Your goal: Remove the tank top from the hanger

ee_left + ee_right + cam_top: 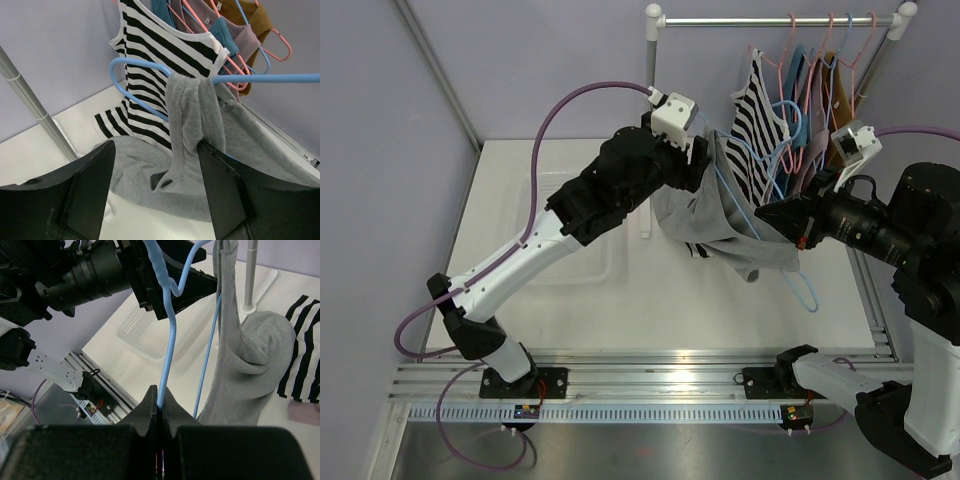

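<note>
Two claws show. Right gripper (160,396) pinches the blue hanger (169,340); left gripper (156,150) gapes wide, straddling the tank top (195,110) strap.

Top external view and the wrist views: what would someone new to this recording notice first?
A grey tank top sags off a blue hanger in mid-air over the table. The right gripper is pinched shut on the hanger's wire, while the left gripper stands open astride a grey strap. Behind, a black-and-white striped top hangs on the rail.
</note>
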Tool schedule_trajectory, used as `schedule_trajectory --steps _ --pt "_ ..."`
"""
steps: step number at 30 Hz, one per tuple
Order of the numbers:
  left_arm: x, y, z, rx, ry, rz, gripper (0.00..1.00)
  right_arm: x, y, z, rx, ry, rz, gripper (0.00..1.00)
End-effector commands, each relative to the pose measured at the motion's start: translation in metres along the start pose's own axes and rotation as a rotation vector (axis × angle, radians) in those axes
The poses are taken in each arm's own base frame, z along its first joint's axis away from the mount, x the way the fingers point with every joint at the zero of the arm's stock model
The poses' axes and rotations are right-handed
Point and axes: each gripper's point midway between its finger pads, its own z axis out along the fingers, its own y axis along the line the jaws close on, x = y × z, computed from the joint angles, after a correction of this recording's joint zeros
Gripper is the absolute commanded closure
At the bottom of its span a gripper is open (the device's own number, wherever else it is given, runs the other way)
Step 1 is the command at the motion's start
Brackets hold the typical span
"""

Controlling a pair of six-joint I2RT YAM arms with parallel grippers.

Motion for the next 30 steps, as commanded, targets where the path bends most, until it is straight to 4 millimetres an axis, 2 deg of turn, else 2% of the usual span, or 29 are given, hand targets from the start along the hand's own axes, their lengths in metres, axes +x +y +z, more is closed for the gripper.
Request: schedule_trajectory --steps 1,6,9,12,16,17,19,22,25,27,30 --pt "-0.034 -0.003 -0.001 0.016 -0.099 -0.016 0.30 -0.006 0.008 0.000 -0.042 -0.022 -0.012 1.00" --pt "-0.037 -0.007 -0.013 0.050 -0.114 -0.039 0.20 -0.008 -0.004 0.005 0.013 -0.033 -0.011 1.00" --pt "-0.039 -0.010 -0.023 0.083 -0.135 -0.060 0.18 -0.008 -0.004 0.008 0.007 -0.032 -0.010 1.00" --pt "-0.037 -0.011 -0.023 0.085 -0.142 -0.065 0.18 -0.008 -0.001 0.008 -0.008 -0.031 -0.004 1.00" --pt "-0.031 -0.005 -0.013 0.044 -0.105 -0.050 0.36 -0.009 0.003 0.008 -0.034 -0.037 -0.003 1.00" --pt "-0.031 -0.005 -0.012 0.043 -0.107 -0.048 0.55 -0.009 0.005 0.008 -0.043 -0.036 -0.006 1.00" --pt "-0.032 -0.005 -0.010 0.039 -0.112 -0.047 0.67 -0.007 0.006 0.009 -0.056 -0.030 -0.004 1.00" --pt "-0.033 0.003 -0.008 0.007 -0.119 -0.054 0.69 -0.002 0.005 0.010 -0.055 -0.022 -0.002 1.00" --pt "-0.031 0.009 -0.006 -0.011 -0.116 -0.063 0.83 0.004 0.002 0.011 -0.046 -0.012 -0.002 1.00" --pt "-0.032 0.014 -0.006 -0.020 -0.117 -0.070 1.00 0.009 -0.002 0.012 -0.034 -0.003 -0.001 1.00" --pt "-0.030 0.016 -0.007 -0.023 -0.116 -0.076 1.00 0.012 -0.007 0.014 -0.016 0.002 0.006 1.00"
